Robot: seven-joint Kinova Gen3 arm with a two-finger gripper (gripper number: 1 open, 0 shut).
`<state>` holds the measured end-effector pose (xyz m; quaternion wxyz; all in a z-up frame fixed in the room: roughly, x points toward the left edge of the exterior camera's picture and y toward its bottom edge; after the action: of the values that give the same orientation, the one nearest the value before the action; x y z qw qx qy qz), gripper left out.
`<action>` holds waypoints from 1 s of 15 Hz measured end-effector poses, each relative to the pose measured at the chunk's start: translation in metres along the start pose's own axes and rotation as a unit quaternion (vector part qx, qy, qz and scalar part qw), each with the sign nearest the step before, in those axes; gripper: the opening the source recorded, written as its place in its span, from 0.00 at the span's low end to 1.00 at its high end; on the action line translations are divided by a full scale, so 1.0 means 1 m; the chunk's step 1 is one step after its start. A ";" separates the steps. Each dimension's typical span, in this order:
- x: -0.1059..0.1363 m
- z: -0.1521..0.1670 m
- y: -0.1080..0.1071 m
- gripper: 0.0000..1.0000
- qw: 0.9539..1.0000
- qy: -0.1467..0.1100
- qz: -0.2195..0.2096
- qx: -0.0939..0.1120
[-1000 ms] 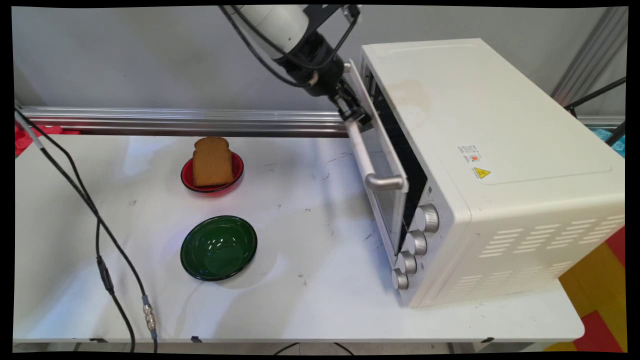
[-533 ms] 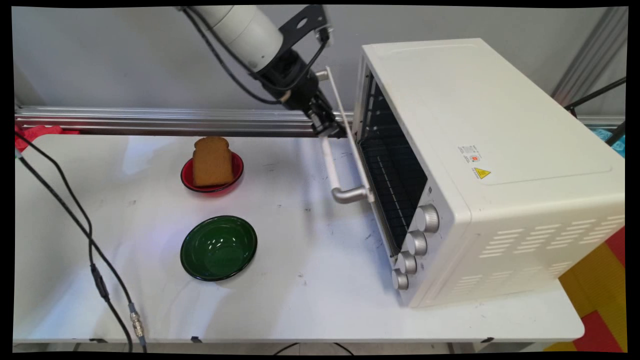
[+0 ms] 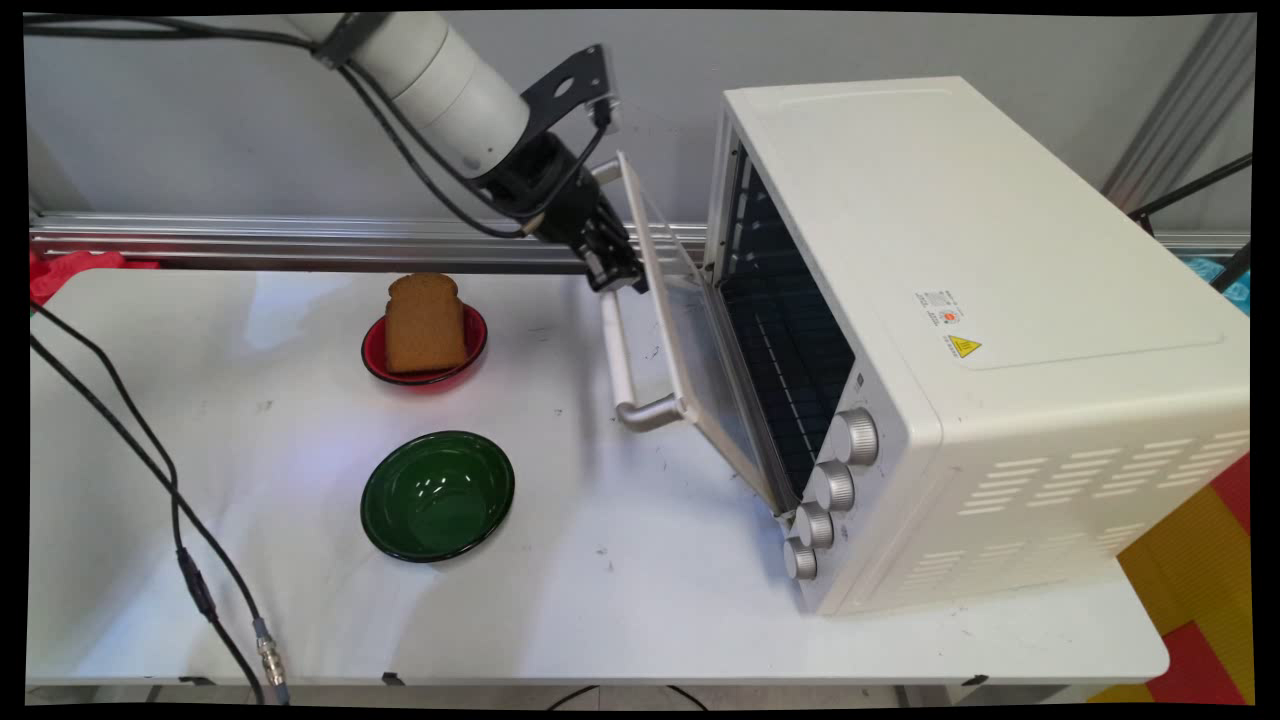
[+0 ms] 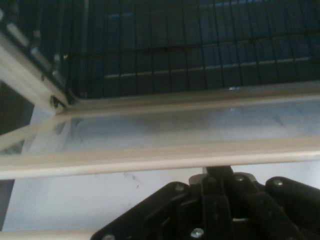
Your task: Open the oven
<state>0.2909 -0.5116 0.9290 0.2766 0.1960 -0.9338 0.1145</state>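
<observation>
Gripping the far end of the oven door's handle [image 3: 618, 352], the pincer [image 3: 617, 275] is clenched on that bar, with the glass door [image 3: 690, 370] tilted partly open from the white oven [image 3: 960, 330], hinged at its lower edge. The oven stands on the right half of the bench [image 3: 600, 600], its rear end near the bench's right edge. Open surface lies in front of the door, toward a green bowl [image 3: 437, 495] and a red plate [image 3: 372, 355] carrying a slice of bread [image 3: 425, 322], both well apart from the handle.

The main view shows four knobs [image 3: 830, 487] beside the door and black cables [image 3: 150, 450] hanging at the left. The hand view also shows the wire rack [image 4: 200, 55] inside the dark cavity, seen past the door's pale frame [image 4: 150, 159].

The arm [image 3: 450, 75] slants down from the upper left, wrist pointing toward the oven.
</observation>
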 end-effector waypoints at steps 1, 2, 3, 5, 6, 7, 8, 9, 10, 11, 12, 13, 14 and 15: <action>-0.008 0.001 -0.002 0.00 1.000 -0.001 0.000 0.001; -0.014 0.002 -0.003 0.00 1.000 -0.002 0.000 0.002; -0.020 0.002 -0.005 0.00 1.000 -0.002 -0.001 0.002; -0.034 0.004 -0.007 0.00 1.000 -0.002 -0.004 0.003; -0.040 0.004 -0.007 0.00 1.000 -0.001 -0.006 0.003; -0.044 0.004 -0.008 0.00 1.000 -0.001 -0.007 0.003; -0.050 0.005 -0.009 0.00 1.000 0.000 -0.009 0.003; -0.054 0.005 -0.009 0.00 1.000 0.001 -0.010 0.003; -0.060 0.006 -0.010 0.00 1.000 0.002 -0.012 0.003; -0.067 0.007 -0.011 0.00 1.000 0.004 -0.015 0.004; -0.074 0.007 -0.011 0.00 1.000 0.005 -0.018 0.003; -0.080 0.008 -0.012 0.00 1.000 0.006 -0.021 0.003; -0.083 0.009 -0.012 0.00 1.000 0.006 -0.023 0.002; -0.089 0.009 -0.012 0.00 1.000 0.007 -0.027 0.002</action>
<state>0.3604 -0.4985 0.8724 0.2859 0.2204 -0.9260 0.1101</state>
